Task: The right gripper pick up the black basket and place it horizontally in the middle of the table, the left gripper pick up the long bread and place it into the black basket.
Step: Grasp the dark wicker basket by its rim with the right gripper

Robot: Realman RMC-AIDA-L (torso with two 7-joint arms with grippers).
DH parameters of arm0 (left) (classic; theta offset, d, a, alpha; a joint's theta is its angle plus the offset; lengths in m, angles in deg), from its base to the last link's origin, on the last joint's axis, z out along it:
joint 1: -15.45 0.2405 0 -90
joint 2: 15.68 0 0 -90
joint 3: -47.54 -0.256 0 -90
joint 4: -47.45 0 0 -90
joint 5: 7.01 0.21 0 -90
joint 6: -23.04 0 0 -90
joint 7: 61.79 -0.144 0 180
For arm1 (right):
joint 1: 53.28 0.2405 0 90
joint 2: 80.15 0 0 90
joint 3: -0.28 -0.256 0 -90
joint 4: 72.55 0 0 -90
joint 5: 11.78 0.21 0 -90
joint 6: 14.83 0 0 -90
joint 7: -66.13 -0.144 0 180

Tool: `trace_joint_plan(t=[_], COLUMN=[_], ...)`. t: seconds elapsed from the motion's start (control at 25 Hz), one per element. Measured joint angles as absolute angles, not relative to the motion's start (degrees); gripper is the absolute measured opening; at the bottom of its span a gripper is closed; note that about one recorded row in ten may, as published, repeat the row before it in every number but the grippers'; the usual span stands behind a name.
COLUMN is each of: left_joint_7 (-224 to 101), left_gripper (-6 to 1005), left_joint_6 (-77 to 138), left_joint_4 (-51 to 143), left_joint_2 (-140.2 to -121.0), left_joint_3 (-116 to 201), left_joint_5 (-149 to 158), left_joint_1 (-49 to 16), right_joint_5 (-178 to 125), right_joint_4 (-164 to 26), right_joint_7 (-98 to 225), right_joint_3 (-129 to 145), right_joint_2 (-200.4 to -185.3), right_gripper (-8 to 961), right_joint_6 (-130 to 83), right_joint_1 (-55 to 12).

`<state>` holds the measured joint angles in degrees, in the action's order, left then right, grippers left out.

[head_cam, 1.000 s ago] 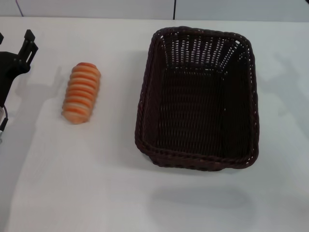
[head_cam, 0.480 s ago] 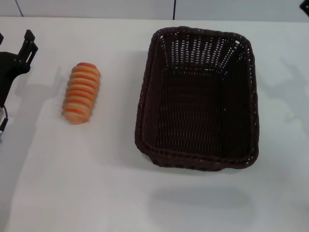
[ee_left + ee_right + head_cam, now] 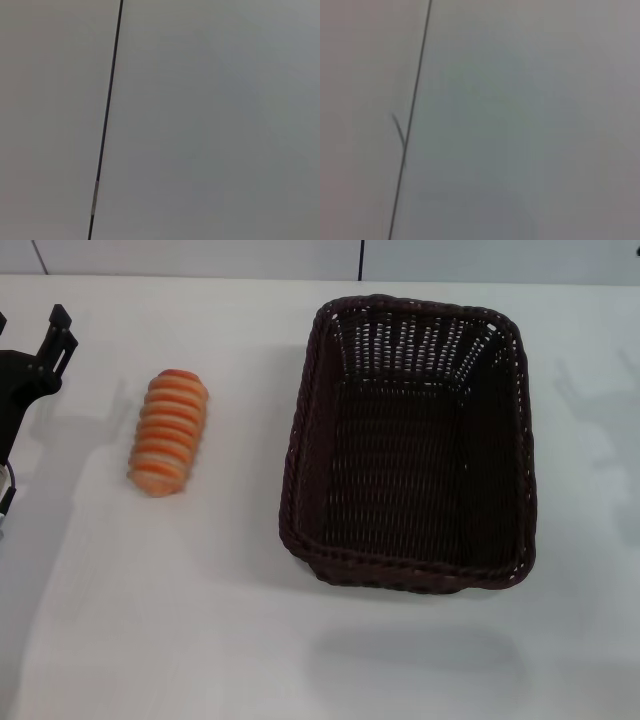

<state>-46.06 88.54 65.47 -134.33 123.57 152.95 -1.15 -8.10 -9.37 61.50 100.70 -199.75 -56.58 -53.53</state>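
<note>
The black basket point(image 3: 410, 440) stands empty on the white table point(image 3: 200, 620), right of centre, with its long side running away from me. The long bread point(image 3: 168, 431), orange-tan with pale cross stripes, lies on the table to the basket's left, well apart from it. My left gripper point(image 3: 30, 335) hovers at the table's far left edge, left of the bread, open with nothing between its fingers point(image 3: 58, 332). No view shows my right gripper; only a faint shadow falls on the table's right side. Both wrist views show a plain grey surface crossed by a thin dark seam point(image 3: 105, 130).
A light wall with a vertical seam point(image 3: 360, 258) runs behind the table's far edge. Bare tabletop lies in front of the basket and between the bread and the basket.
A small dark tip at the top right corner half a second ago is gone, and the shadow on the table's right side has shifted. Basket, bread and left gripper have not moved.
</note>
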Motion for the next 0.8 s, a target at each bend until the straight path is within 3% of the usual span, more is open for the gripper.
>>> trace_joint_plan(t=[0.52, 0.8], left_joint_7=[-46.1, -46.1], left_gripper=[768, 768], left_joint_6=[88.9, 89.0], left_joint_4=[65.9, 65.9], left_joint_2=[-134.42, -134.42], left_joint_3=[123.6, 123.6], left_joint_5=[153.0, 153.0], left_joint_1=[0.3, 0.6], right_joint_5=[-7.3, -3.2], right_joint_4=[13.9, 23.7], right_joint_7=[62.1, 61.9], right_joint_3=[102.1, 105.1], right_joint_2=[-199.57, -199.26], right_gripper=[839, 837], right_joint_6=[-6.7, 5.1], right_joint_1=[-53.3, -53.9])
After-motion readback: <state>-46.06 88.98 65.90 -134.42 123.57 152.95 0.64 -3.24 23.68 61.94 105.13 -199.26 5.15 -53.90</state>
